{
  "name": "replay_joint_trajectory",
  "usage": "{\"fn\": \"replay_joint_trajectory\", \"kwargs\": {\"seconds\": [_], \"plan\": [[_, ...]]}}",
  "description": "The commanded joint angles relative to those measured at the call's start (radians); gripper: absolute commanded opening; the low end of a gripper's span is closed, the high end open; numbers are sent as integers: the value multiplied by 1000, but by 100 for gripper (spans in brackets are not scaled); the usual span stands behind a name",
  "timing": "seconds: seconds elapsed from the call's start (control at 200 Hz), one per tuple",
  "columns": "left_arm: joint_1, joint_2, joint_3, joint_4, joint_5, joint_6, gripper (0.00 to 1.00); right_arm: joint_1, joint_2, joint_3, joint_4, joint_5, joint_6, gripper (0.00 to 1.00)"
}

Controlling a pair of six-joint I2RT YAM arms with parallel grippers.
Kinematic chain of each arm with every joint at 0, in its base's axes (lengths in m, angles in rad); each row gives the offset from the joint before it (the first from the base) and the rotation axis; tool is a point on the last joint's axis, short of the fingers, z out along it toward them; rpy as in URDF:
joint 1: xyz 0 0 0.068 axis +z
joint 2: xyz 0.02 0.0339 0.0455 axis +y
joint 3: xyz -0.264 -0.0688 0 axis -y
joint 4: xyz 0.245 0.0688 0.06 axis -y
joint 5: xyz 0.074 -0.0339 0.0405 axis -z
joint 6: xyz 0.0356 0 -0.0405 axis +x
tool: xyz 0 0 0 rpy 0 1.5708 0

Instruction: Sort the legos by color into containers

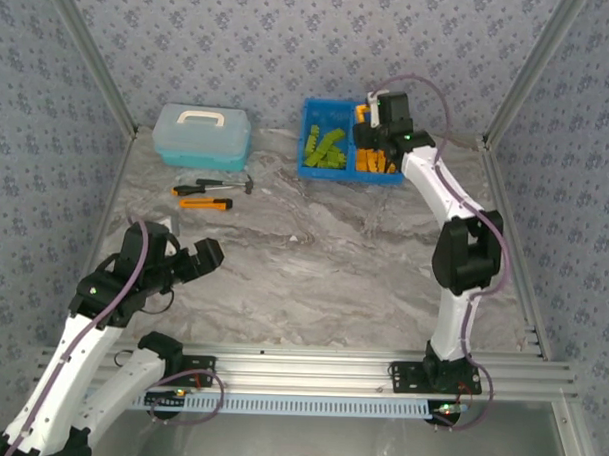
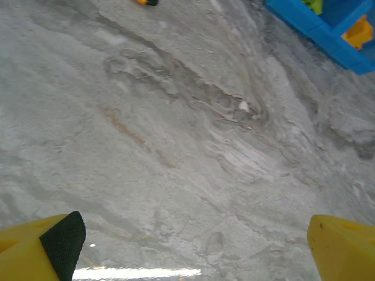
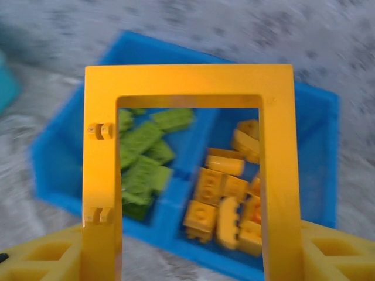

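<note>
Orange frame piece is clamped in the right gripper above the blue tray, and released off-centre it could straddle the divider or tip among the green bricks; the left gripper gapes over the marbled table

A bright blue tray is seen at the far side of the surface. Its left compartment is filled with lime green bricks and its right with orange bricks. An orange open frame piece is held upright above the tray, between the fingers of the right gripper.
</note>
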Motion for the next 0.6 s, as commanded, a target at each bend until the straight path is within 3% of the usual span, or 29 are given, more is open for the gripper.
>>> {"fn": "replay_joint_trajectory", "kwargs": {"seconds": [0.0,0.095,0.205,0.345,0.495,0.595], "plan": [[4,-28,-34,149,198,86,99,-41,135,147,-99,9,98,41],[0,-52,-71,292,318,113,99,-68,259,294,-158,-10,117,41],[-13,-54,-67,355,371,150,99,-86,370,427,-205,-23,142,42],[-38,-45,-35,371,374,207,99,-95,435,523,-255,-39,174,47],[-48,-31,-30,380,338,226,99,-92,406,540,-262,-36,166,67],[-54,-19,-47,416,334,228,99,-93,366,539,-276,-27,158,69]]}}
